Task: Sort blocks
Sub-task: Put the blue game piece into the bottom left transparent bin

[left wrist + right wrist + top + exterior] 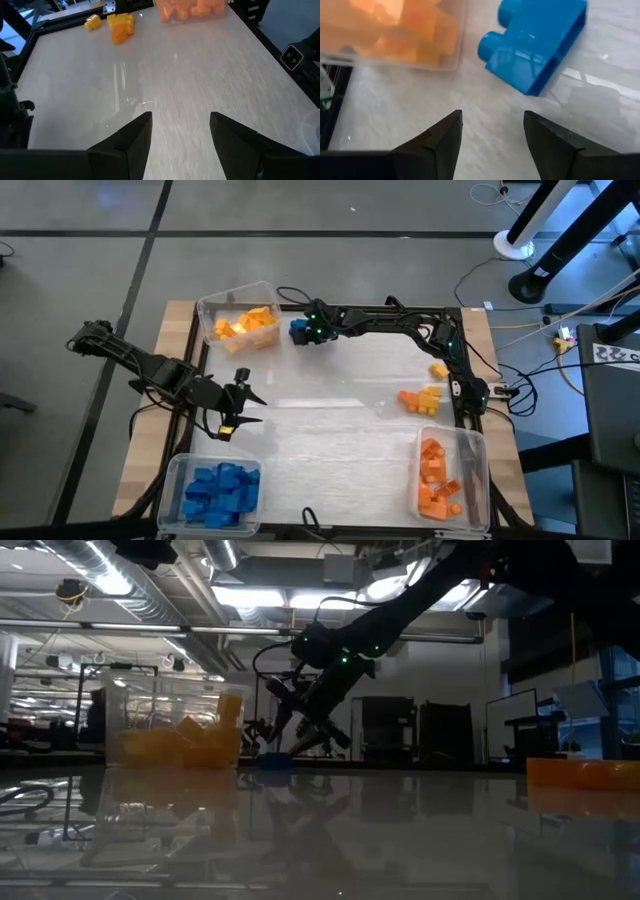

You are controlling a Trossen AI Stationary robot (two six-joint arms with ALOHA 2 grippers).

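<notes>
Beside the yellow bin [395, 35], blue block [535, 45] ahead of right fingers [442, 140], spread apart, untouched.

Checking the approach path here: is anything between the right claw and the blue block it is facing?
Nothing visible. The right claw stands open just short of the blue block, with only bare table between them. The clear bin of yellow blocks sits off to one side, out of the path.

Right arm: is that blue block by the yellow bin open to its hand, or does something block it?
Probably yes. The right hand hangs open just short of the blue block, bare table between them. The yellow bin sits close beside it, though apart.
</notes>
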